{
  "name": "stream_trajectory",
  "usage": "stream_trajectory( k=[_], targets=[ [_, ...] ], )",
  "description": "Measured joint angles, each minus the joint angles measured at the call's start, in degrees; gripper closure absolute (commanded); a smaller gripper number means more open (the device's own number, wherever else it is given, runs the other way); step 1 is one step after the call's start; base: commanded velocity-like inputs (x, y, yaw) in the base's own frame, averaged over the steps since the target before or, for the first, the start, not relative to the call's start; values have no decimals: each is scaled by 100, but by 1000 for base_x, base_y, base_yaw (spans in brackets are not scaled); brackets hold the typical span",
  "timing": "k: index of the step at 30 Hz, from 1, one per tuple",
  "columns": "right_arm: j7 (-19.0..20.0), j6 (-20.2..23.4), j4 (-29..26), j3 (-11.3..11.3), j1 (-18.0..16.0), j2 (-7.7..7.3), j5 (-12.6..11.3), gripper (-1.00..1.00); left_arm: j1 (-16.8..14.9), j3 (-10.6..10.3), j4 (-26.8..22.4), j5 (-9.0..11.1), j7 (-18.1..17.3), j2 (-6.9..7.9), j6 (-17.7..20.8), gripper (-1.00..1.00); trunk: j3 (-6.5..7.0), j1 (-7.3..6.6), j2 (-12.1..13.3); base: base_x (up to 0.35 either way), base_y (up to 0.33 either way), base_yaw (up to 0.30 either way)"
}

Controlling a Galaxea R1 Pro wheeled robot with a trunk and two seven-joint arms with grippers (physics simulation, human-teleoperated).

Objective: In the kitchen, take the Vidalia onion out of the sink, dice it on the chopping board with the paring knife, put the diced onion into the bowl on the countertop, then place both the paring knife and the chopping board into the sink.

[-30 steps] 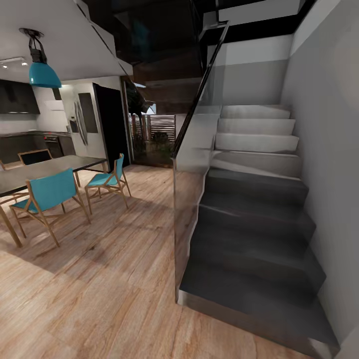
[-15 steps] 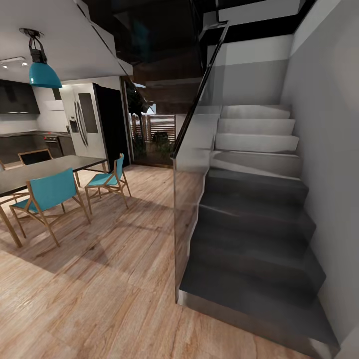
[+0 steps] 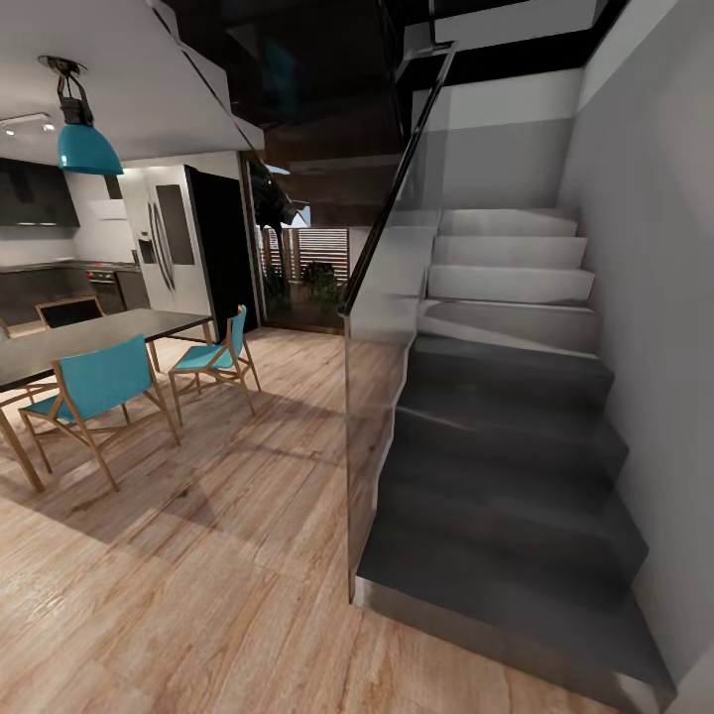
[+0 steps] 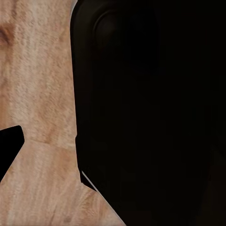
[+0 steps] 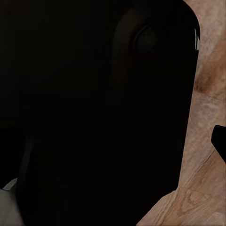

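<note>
The onion, chopping board, paring knife, bowl and sink are out of view. Far off at the left of the head view is the kitchen, with dark cabinets and a countertop (image 3: 55, 268) beside a steel fridge (image 3: 171, 248). In the left wrist view a black part of my own body (image 4: 150, 113) hangs over the wooden floor (image 4: 42, 94), and a small black tip (image 4: 9, 146) pokes in at the edge. The right wrist view has the same dark body (image 5: 94, 113) and a black tip (image 5: 219, 141) over the floor.
A dark staircase (image 3: 496, 426) with a glass balustrade (image 3: 382, 327) rises straight ahead. At the left stand a dining table (image 3: 89, 337) and teal chairs (image 3: 99, 382) under a teal lamp (image 3: 87, 144). Wooden floor (image 3: 228, 555) runs between them towards the kitchen.
</note>
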Motion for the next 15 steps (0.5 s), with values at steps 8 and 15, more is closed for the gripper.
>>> stream_trajectory(
  k=[8,15],
  targets=[
    [-3,-625,-63,-1,0,-31,6,-100,0,1,0,0,0,0,0,-100,0,0,0,0,0,0],
    [-5,-1486,-74,-2,0,-33,6,-100,0,0,0,0,0,0,0,-100,0,0,0,0,0,0]
  ],
)
